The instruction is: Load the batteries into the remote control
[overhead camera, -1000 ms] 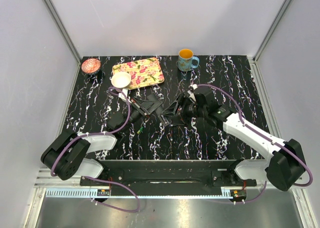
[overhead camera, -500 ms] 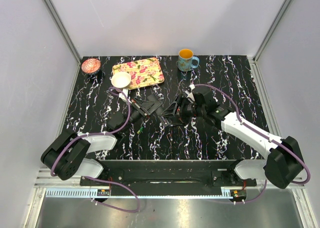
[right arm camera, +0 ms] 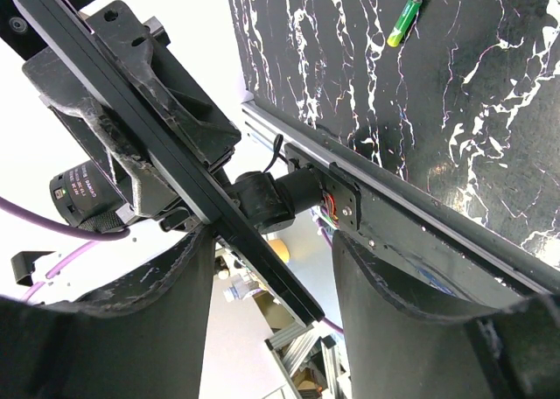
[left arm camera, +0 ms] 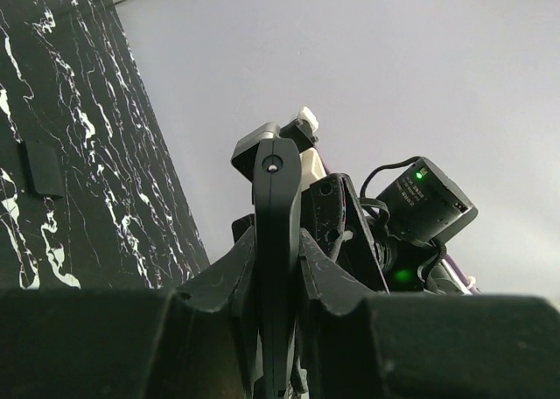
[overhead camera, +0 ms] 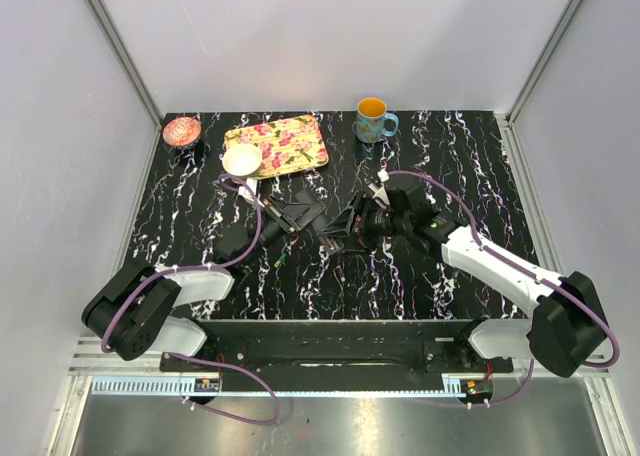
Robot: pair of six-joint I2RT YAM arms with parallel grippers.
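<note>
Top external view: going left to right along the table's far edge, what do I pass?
pink bowl → floral tray → mug

Both arms are the same build: chunky white shells on the long links, fat round black joints at the shoulders and elbows. The left arm [overhead camera: 203, 280] and right arm [overhead camera: 492, 262] each have a purple cable [overhead camera: 257, 221] running loose along the outside. The right gripper [right arm camera: 273, 237] has matte black fingers [right arm camera: 149, 329], curved on the inside. There's a small black joint motor on the right wrist with a green light glowing. Everything's bolted to a black rail [overhead camera: 340, 339] along the near edge.
</note>
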